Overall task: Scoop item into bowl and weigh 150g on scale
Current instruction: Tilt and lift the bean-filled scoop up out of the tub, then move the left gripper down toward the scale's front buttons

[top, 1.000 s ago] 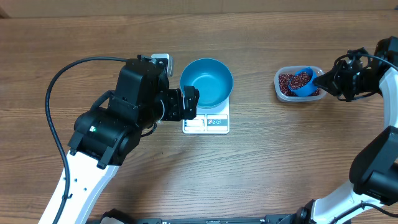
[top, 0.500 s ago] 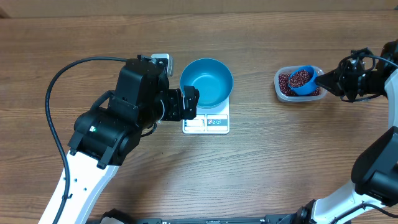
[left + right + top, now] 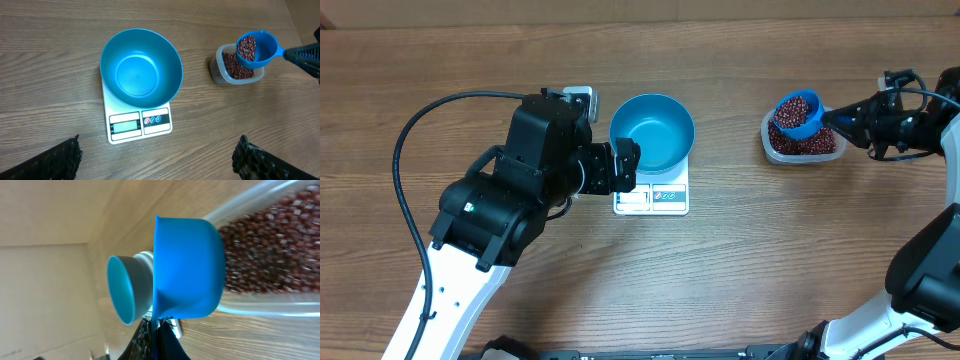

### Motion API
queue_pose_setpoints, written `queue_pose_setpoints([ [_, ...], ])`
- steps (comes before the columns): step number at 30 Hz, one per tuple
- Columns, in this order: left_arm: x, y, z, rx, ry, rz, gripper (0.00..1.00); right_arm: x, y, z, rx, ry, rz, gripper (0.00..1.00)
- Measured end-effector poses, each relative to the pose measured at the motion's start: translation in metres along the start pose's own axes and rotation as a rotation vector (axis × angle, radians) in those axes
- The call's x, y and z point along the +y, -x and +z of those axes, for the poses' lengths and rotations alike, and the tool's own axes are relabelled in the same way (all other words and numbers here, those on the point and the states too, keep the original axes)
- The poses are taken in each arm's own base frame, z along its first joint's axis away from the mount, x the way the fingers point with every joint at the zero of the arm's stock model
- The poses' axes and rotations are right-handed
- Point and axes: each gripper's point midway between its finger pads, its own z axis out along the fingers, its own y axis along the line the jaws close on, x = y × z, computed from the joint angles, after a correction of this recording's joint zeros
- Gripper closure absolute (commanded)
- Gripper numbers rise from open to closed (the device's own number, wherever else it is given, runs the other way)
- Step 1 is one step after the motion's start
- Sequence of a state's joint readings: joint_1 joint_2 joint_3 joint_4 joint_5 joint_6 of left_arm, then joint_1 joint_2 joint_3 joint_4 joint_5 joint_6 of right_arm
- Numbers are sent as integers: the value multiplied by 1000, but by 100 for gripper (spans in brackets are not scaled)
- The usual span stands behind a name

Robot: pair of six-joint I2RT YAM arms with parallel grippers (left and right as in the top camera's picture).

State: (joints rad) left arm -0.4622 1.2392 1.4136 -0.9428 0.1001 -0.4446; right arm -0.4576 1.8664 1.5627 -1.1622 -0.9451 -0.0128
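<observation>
So the right gripper (image 3: 842, 118) is clamped tight on the handle of a little blue scoop (image 3: 809, 126). The scoop sticks straight out past its fingertips, cup facing up and loaded with the dark red beans (image 3: 797, 107). It hangs over the far part of a clear plastic tub (image 3: 767, 137) that holds lots more of them. In the right wrist view the scoop's cup fills the middle of the picture, with the blurry bean heap in the tub behind it.

The left gripper (image 3: 624, 165) has its jaws spread as wide as they go, holding nothing. The wrist cam shows both black fingers (image 3: 57, 160) at the bottom corners with nothing held between them.

The bright blue bowl (image 3: 652, 130) is just ahead of that open gripper and well away from the right one. It sits on the white scale (image 3: 652, 198) and it's totally empty, no beans in it. From overhead the left gripper's tips look right beside the bowl's rim and the scale's edge, but they're actually well above them. The scale's display strip pokes out from under the bowl on the side nearer the left gripper.
</observation>
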Motion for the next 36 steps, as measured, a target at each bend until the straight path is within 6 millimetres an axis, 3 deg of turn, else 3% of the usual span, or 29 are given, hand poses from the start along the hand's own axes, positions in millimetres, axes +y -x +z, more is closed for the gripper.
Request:
queue_pose_setpoints([
  [12,0,0,0,0,0,0,0,40,2,-5,-4,231,-43,96],
  [36,0,0,0,0,0,0,0,43,1,-5,-1,252,-51,96],
])
